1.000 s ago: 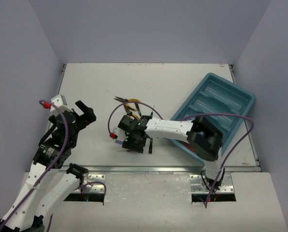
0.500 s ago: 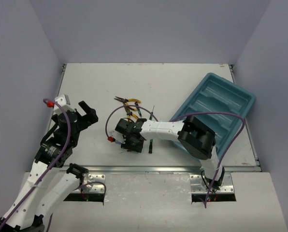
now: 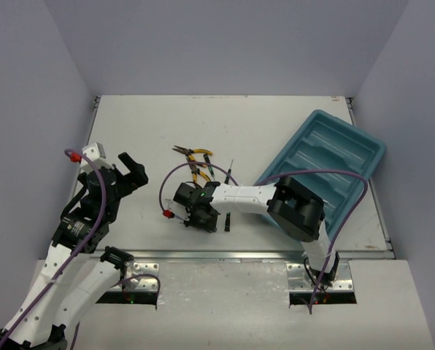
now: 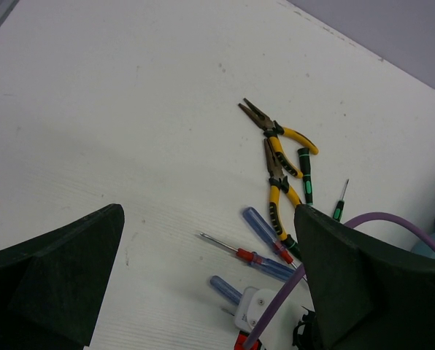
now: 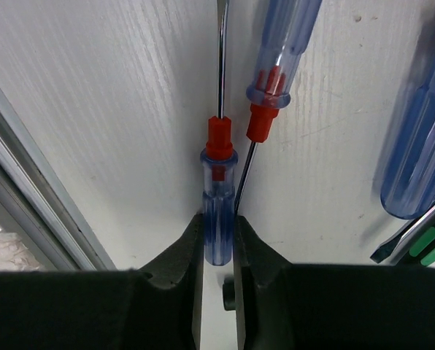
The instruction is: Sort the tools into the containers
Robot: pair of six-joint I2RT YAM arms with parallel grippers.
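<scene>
My right gripper (image 5: 219,226) is shut on the clear blue handle of a slim red-collared screwdriver (image 5: 219,186) that lies on the table. A second blue screwdriver (image 5: 282,51) lies right beside it. From above, that gripper (image 3: 195,213) is low over the tool cluster. Two yellow-handled pliers (image 4: 283,135) (image 4: 276,193), black-green screwdrivers (image 4: 306,171) and more blue screwdrivers (image 4: 265,230) lie just behind it. My left gripper (image 3: 128,169) hangs open above bare table to the left of the cluster, holding nothing. The teal tray (image 3: 334,149) sits at the right, its compartments showing no tools.
The table's metal front edge (image 5: 35,189) runs close to the left of the held screwdriver. A purple cable (image 3: 170,175) loops over the tool cluster. Grey walls close off the back and both sides. The right arm lies across the tray's near corner (image 3: 276,211).
The right gripper's jaws have closed on the blue screwdriver handle, and the gripper has slid slightly toward the table's front edge. The left arm has barely shifted.
</scene>
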